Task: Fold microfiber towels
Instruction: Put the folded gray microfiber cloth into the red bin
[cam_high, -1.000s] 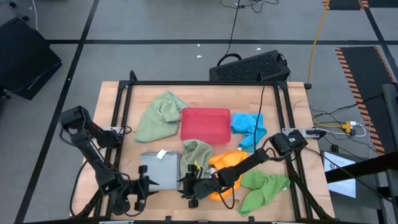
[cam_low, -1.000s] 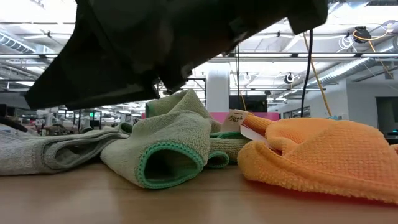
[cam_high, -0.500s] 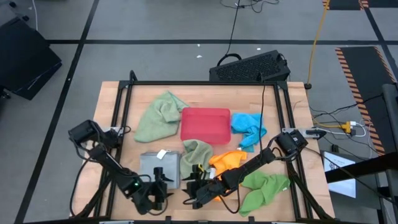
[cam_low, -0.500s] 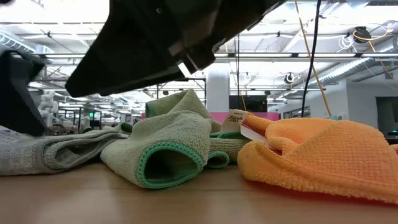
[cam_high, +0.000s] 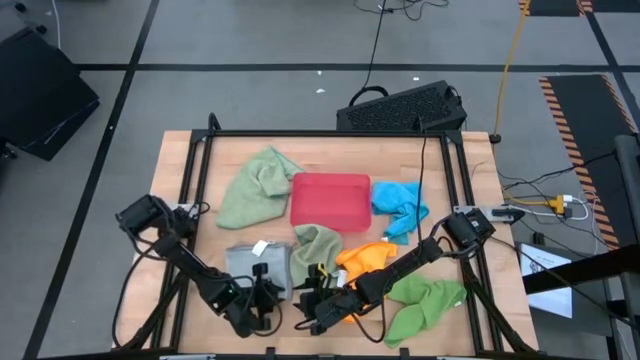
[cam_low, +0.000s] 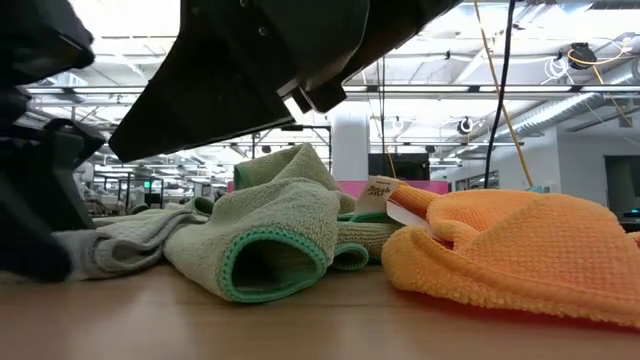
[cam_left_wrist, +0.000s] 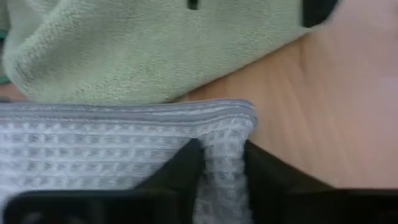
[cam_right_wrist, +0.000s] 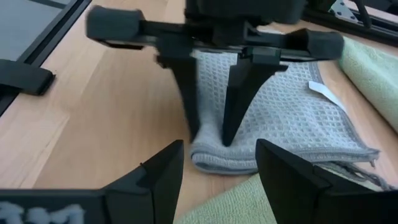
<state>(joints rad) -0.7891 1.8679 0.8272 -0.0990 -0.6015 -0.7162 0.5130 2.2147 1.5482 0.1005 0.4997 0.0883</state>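
The folded grey-blue towel (cam_high: 255, 265) lies flat near the table's front, a white tag at its far edge. My left gripper (cam_high: 265, 300) is down on its near right corner, shut on it. My right gripper (cam_high: 315, 305) hovers open just right of that corner, above the wood, with nothing between its fingers (cam_right_wrist: 161, 177). One sage green towel (cam_high: 315, 243) lies crumpled against the grey-blue one's right edge, beside the orange towel (cam_high: 365, 262). A second sage green towel (cam_high: 255, 185) lies at the far left. The bright blue (cam_high: 400, 208) and bright green (cam_high: 420, 303) towels are on the right. My left gripper pinches the grey-blue towel's near right corner (cam_left_wrist: 233, 134) between its two fingers (cam_right_wrist: 189, 106). They slant down from the table's left. The cloth fills the gap between them; how many layers, I cannot tell. The towel rests on the table.
A red tray (cam_high: 330, 200) stands behind the towels at mid-table. A black frame rail (cam_high: 190, 170) borders the table. Bare wood (cam_right_wrist: 93, 112) lies left of the grey-blue towel and along the front edge. A black case with a handle sits beyond the far edge.
My left gripper has swung toward the table's right and sunk onto the grey-blue towel's near right corner, taking hold there. In the low view it has come in at the left, and the towel's near edge now bunches up beside it.
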